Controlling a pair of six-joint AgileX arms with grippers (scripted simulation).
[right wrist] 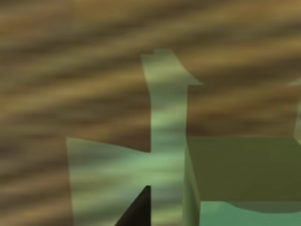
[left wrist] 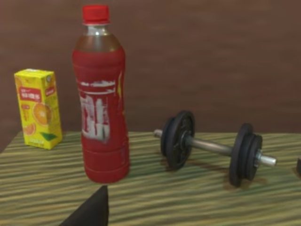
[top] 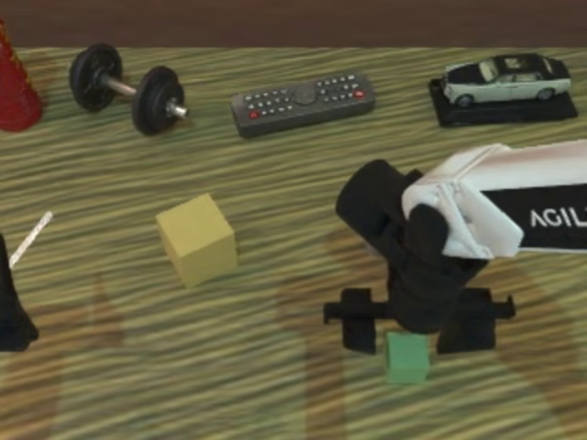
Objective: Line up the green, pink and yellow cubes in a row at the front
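Green cube [top: 407, 357] sits on the tabletop [top: 275, 183] between the right gripper's [top: 415, 332] spread, released jaws; left jaws' state unclear.

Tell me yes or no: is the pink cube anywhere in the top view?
No. Only the yellow cube and the green cube show on the table; the right end effector hangs over the green one.
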